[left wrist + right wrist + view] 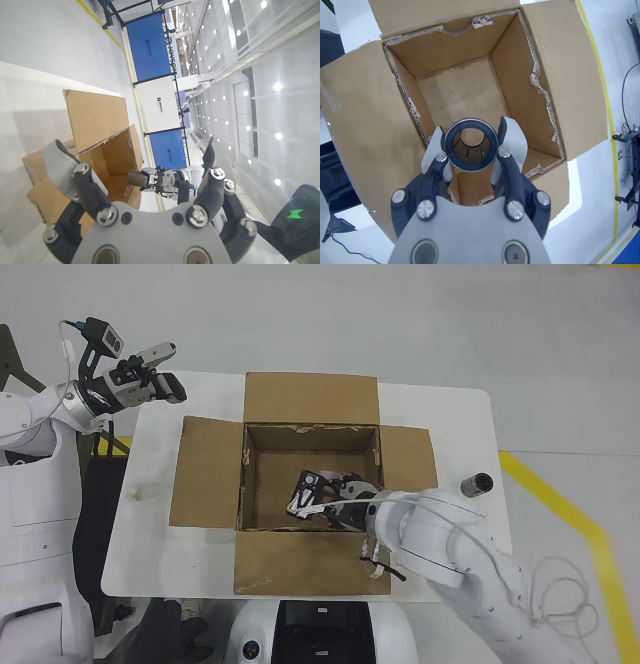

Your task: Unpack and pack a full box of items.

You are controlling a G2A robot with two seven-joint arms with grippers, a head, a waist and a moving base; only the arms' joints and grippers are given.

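We see a white rectangular table (pixel 450 414) in the middle of the top view. On it stands a brown cardboard box (pixel 310 399) with its four flaps folded outward. The box (pixel 560 75) opens upward, and torn paper edges run along its rim.

From the lower right of the top view the right arm comes over the right flap. The right gripper (pixel 335 496) is inside the outline of the opening, in its lower right part. The left gripper (pixel 172 372) is at the upper left of the top view, by the table corner and well apart from the box. Its fingers (pixel 60 160) are spread wide.

The two fingers of the right gripper (pixel 471 140) are closed on a hollow metal cylinder with a black ring end (pixel 472 163). It points toward the box floor, but we cannot tell how deep it is in the box. The left wrist view shows this same cylinder (pixel 137 178) in the right gripper (pixel 150 180), at the box's opening.

A small dark cylinder (pixel 476 484) stands upright on the table at the right of the top view, near the right flap.
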